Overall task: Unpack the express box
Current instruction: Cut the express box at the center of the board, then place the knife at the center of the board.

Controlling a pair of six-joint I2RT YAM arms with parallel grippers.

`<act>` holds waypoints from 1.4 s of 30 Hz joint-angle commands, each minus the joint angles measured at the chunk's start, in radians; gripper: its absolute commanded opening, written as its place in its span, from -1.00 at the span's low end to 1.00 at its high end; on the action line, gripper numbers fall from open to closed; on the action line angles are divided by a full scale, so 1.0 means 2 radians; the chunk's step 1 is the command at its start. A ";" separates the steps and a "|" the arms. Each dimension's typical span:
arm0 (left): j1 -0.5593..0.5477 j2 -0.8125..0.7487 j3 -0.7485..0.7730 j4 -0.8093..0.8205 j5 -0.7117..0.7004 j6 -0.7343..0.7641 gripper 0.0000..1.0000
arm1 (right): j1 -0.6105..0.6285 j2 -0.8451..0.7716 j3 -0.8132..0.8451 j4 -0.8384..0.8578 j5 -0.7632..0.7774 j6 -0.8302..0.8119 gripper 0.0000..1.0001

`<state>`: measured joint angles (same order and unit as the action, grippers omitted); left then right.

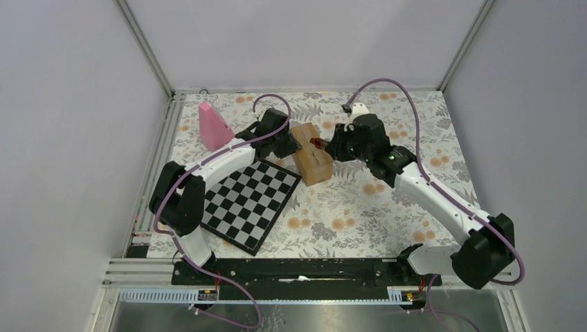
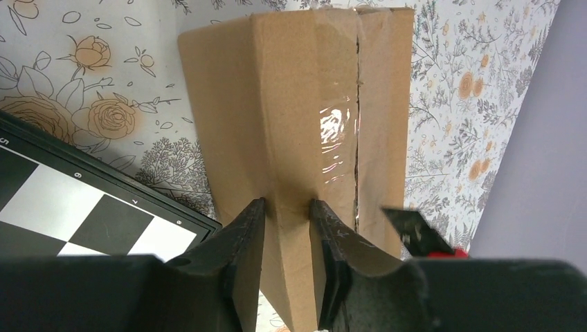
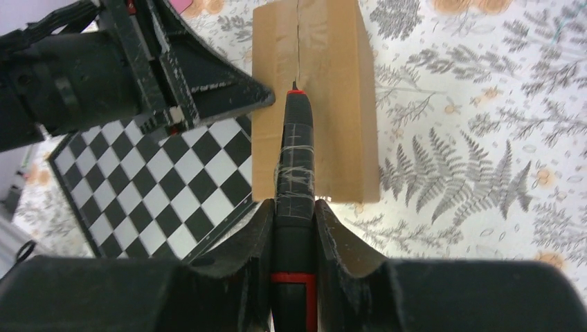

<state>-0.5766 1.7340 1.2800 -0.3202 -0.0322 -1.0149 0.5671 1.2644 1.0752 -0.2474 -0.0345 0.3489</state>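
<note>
I brace express box (image 2: 291,104), near worktop's (image 1: 429,207) far edge, in clamped left gripper (image 2: 287,221); right gripper (image 3: 294,214) grasps cutter (image 3: 295,152), tip clear of taped seam (image 3: 298,41).

I saw the small plain brown cardboard carton (image 1: 310,158) lying on a long face on the floral table cover (image 1: 360,207). It sat just beside the far right corner of the chessboard (image 1: 249,200), at a slant to it. Its flaps were still down. Glossy clear tape (image 2: 332,131) ran along the top seam, where a dark slit showed. The left gripper (image 2: 287,207) pinched one of its edges. The black cutter (image 3: 294,159) had its tip clear of the seam.
</note>
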 commanded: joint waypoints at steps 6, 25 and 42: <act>0.014 0.019 -0.004 -0.059 -0.020 0.015 -0.50 | 0.030 0.064 0.066 0.074 0.083 -0.078 -1.00; 0.015 0.028 0.021 -0.067 -0.007 0.024 -0.43 | -0.131 -0.012 -0.129 0.177 0.045 0.099 -0.86; 0.015 0.032 0.032 -0.057 0.011 0.028 -0.41 | -0.187 -0.169 -0.333 0.137 0.067 0.236 0.46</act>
<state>-0.5575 1.7573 1.3285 -0.3695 0.0109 -0.9939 0.1970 0.9981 0.4221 0.1352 0.0433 0.8078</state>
